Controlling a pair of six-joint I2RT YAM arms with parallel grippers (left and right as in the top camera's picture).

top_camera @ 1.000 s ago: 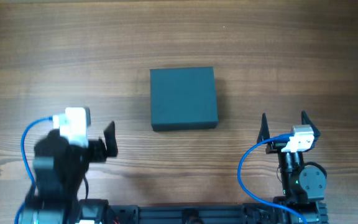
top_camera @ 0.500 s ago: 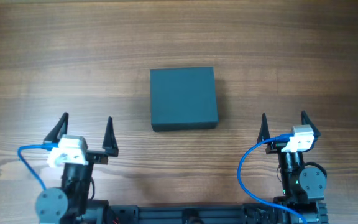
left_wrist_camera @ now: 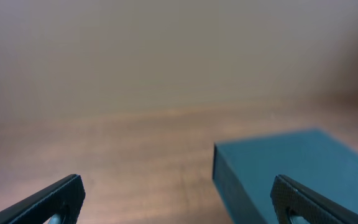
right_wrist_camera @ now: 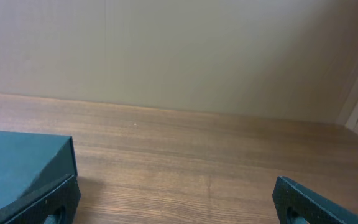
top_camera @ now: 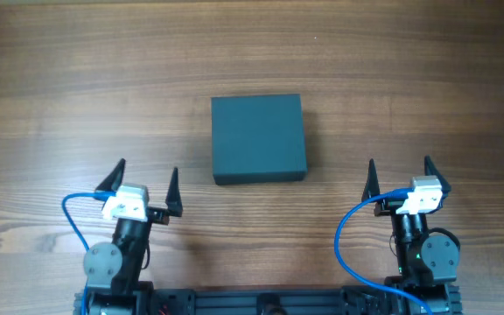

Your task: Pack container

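Our left gripper (top_camera: 147, 169) and right gripper (top_camera: 399, 163) both stood spread. We found the container (top_camera: 259, 138) lying ahead between them, apart from both.

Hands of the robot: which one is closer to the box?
The left hand; its gap to the box is smaller than that of the right hand.
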